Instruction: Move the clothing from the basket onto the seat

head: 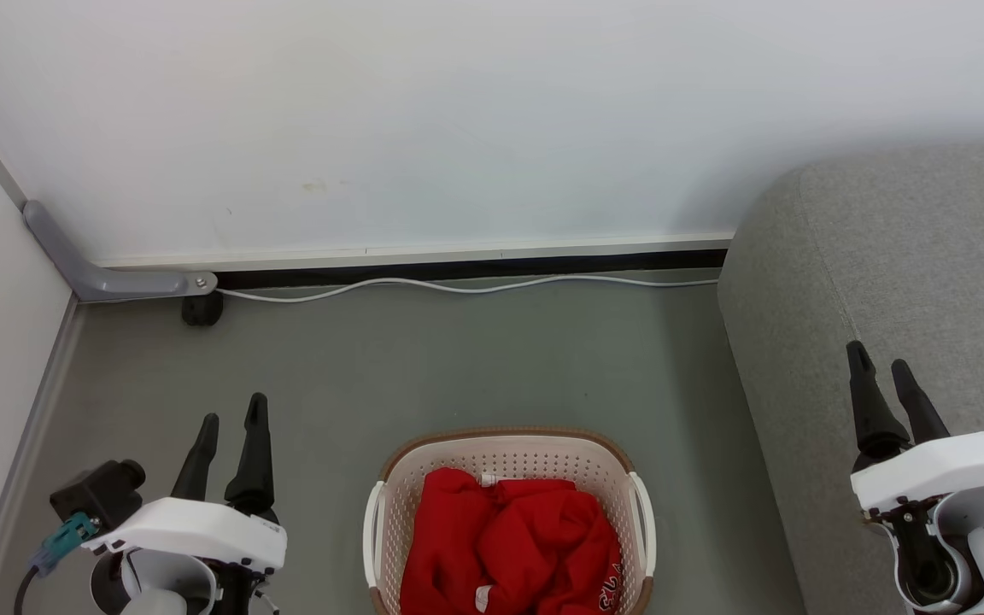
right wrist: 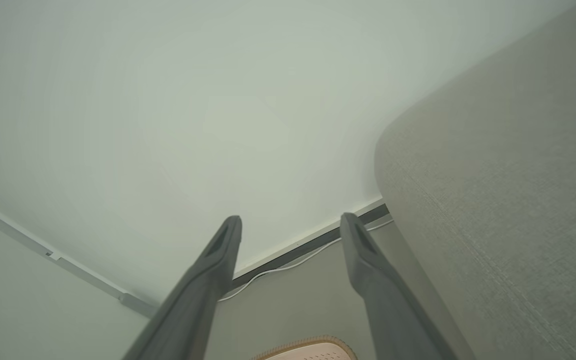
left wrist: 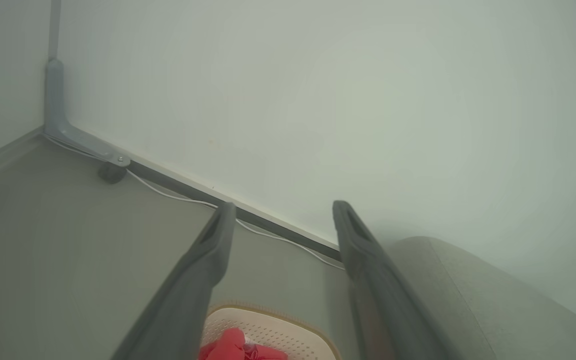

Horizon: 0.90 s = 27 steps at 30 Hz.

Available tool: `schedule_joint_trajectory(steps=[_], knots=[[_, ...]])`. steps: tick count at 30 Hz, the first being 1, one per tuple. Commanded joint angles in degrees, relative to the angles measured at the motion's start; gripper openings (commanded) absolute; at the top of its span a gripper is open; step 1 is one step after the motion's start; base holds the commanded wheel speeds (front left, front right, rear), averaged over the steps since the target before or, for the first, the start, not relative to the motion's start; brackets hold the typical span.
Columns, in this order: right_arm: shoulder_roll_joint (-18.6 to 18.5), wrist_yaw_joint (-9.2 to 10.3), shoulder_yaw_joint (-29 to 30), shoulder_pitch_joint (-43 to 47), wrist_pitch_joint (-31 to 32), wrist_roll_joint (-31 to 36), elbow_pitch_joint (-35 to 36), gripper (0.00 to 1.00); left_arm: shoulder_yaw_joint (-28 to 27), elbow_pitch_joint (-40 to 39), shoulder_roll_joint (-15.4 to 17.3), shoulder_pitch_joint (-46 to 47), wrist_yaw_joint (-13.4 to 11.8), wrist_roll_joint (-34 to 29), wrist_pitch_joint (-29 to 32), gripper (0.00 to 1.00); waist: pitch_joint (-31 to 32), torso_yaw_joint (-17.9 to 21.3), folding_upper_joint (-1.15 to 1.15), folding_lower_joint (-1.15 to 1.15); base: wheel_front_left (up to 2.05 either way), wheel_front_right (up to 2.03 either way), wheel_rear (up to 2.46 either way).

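Both sets of jaws are standing apart, empty. The clothing [head: 509, 538], lying crumpled in the basket [head: 500, 453], is looking soft and light; a raised middle fold seems the likeliest hold.

White wrist shells [head: 193, 528], dark fingers [head: 254, 453], teal plug [head: 67, 535]

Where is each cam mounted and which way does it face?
Head view: on head, looking down at basket, clothing, seat; left hand, right hand show, open.
Left wrist view: on left arm, facing wall corner; own fingers show.
Right wrist view: on right arm, facing wall beside seat; own fingers show.
Shared: all three catch basket rim and cable.
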State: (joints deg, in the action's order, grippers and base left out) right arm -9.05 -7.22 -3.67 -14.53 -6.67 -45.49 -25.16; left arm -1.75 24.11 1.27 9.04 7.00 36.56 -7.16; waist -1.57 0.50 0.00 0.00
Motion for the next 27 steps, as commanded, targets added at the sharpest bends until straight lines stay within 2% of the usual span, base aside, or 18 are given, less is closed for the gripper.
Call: schedule_joint_trajectory(steps=[1,27], knots=[[-1.2,-0.24,-0.8,-3.1,-1.3,2.0,1.1,1.0,-1.3,-1.1,1.0,3.8,0.2,-2.3,-0.8,1.0,0.0,0.0,0.0,0.0,0.0,0.0,0.0],[-3.6,-0.25,-3.9,-7.7,-5.7,18.0,-3.7,1.0,-1.1,4.9,1.4,7.8,-0.4,-20.7,-5.2,1.0,-0.4,-0.1,0.0,0.0,0.0,0.0,0.0]])
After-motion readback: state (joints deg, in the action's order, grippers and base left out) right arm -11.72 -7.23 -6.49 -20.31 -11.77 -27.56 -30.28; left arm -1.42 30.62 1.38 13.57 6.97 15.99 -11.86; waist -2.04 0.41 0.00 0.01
